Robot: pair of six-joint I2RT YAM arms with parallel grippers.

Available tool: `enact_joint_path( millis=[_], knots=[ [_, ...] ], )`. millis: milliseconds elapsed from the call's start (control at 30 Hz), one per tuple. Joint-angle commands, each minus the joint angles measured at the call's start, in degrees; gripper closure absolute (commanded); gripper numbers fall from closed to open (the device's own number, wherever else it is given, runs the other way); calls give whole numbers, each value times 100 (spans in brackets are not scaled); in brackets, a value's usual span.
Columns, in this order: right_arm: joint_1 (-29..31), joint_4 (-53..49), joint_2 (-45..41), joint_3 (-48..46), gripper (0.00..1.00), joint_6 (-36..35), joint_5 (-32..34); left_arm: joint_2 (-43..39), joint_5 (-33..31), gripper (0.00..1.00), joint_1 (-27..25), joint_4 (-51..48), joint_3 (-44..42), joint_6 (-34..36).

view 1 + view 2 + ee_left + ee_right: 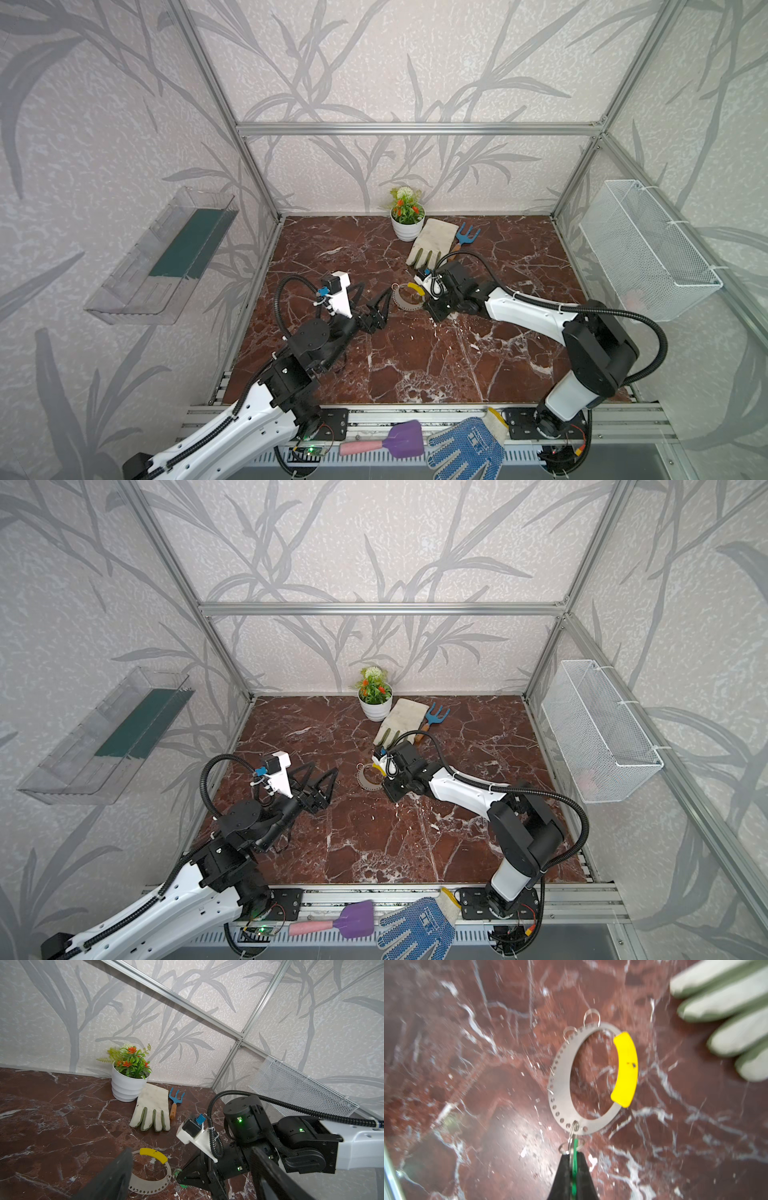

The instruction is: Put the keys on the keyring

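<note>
Your right gripper (572, 1159) pinches the green key tag (575, 1144), likely light, stiff and slippery, so grip its flat faces, right at the keyring (562, 1076) on the marble tabletop (467, 1105); left gripper (324, 766) gapes empty.

You are looking into a robot test booth dressed as a gardening corner: aluminium framing (415, 129) is holding leaf-print wallpaper (415, 62), while a potted plant (406, 224), a work glove (430, 245) and a hand rake (464, 237) are sitting on the marble-look counter (415, 365).
</note>
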Motion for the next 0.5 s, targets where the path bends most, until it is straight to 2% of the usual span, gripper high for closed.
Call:
enact_joint_path(
  millis=[0,167,267,467],
  knots=[
    [-11,-414,-206,-177,97,113,307,18,-17,12,-17,101,-61,-39],
    [-15,-578,-331,-527,90,313,527,27,-21,12,-17,105,-96,-45],
    [-20,-599,-513,-771,79,408,682,62,-21,12,-17,112,-96,-39],
    [-42,-707,-1122,-1148,68,649,1010,385,-48,12,-19,28,-1,-22]
  ],
)
